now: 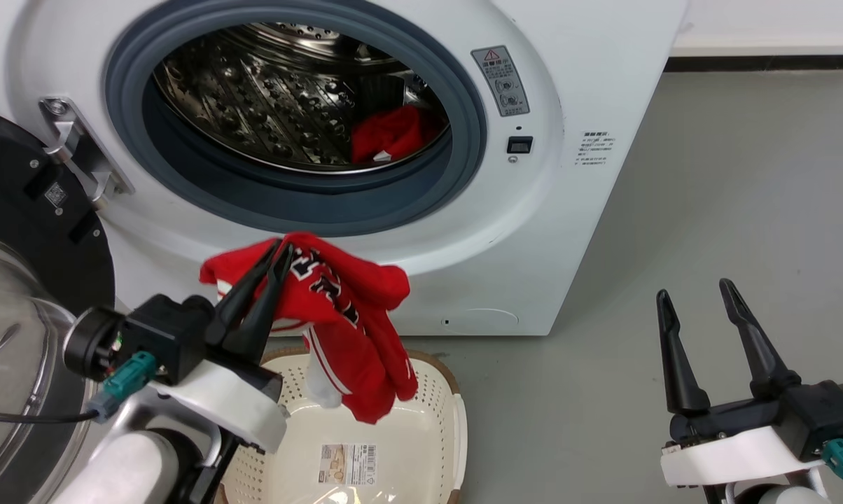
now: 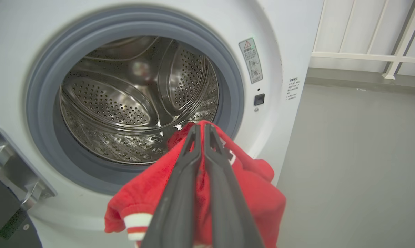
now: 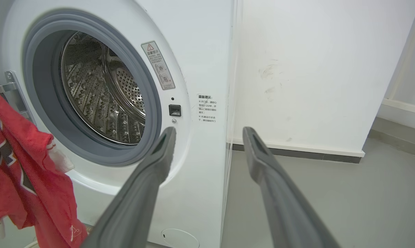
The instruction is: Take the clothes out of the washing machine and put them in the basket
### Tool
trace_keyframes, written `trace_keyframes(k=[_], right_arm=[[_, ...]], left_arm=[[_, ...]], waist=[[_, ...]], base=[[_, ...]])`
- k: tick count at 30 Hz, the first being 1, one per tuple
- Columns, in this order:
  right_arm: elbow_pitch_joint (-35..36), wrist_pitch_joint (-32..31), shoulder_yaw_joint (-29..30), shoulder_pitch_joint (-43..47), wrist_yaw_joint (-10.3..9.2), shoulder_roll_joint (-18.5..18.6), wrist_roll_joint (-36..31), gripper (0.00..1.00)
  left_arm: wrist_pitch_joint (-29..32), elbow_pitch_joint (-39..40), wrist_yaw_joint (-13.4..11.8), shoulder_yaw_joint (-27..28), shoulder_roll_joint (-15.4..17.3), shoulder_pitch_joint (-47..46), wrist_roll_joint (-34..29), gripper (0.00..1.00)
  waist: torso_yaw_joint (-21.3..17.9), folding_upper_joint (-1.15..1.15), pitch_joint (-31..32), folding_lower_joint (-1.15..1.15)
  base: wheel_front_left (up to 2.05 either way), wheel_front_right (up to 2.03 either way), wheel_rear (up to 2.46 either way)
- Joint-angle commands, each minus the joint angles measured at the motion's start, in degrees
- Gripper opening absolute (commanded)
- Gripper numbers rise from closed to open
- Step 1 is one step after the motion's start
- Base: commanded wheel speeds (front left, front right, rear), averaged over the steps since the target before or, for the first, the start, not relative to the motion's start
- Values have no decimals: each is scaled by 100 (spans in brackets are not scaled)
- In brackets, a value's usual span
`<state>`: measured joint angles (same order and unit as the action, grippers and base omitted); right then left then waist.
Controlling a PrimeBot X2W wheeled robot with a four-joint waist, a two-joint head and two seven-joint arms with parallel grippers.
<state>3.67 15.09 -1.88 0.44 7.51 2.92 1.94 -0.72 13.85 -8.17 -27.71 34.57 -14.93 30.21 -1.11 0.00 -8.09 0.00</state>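
One garment [image 1: 351, 294] pinched in left hand [image 1: 282, 246]; right hand [image 1: 694, 289] spread wide.

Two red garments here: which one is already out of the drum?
The lettered red garment, pinched in the shut left end effector and hanging over the basket. The other red garment lies inside the drum, at its right.

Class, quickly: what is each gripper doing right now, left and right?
Left gripper: shut on a red garment.
Right gripper: open, holding nothing.
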Motion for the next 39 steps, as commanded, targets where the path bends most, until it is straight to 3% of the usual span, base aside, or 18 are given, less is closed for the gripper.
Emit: trace_keyframes(k=[1, 9, 13, 15, 16, 26, 33, 39], right_arm=[[26, 12, 4, -96, -4, -8, -6, 100], [68, 12, 8, -261, -4, -8, -58, 100], [109, 12, -9, -410, -4, -8, -100, 100], [126, 12, -12, -493, -4, -8, -116, 100], [160, 12, -29, -638, -4, -8, -142, 100], [318, 12, -56, -1116, -4, -8, -161, 100], [433, 12, -34, -1426, -4, -8, -86, 100], [482, 12, -81, -1624, -4, -9, 25, 100]], left_arm=[[-70, -100, -11, -45, -33, 97, -15, 0], [-286, -796, 126, -343, -303, 378, 74, 0], [-440, -1531, 312, -559, -532, 260, 62, 0], [-519, -1994, 419, -654, -655, 158, 56, 0], [-670, -2725, 586, -741, -858, -14, 87, 0], [-1080, -5258, 1090, -912, -1539, -1174, 24, 0], [-1110, -6887, 1321, -1018, -1887, -2096, -23, 0], [-953, -8034, 1355, -1142, -2028, -2653, -109, 0]], waist=[[-24, 0, -85, 0], [-108, 0, -450, 0], [-161, 0, -731, 0], [-194, 0, -887, 0], [-252, 0, -1131, 0], [-435, 0, -2102, 0], [-610, 0, -2789, 0], [-779, 0, -3208, 0]], base=[[0, 0, 0], [0, 0, 0], [0, 0, 0], [0, 0, 0], [0, 0, 0], [0, 0, 0], [0, 0, 0], [0, 0, 0]])
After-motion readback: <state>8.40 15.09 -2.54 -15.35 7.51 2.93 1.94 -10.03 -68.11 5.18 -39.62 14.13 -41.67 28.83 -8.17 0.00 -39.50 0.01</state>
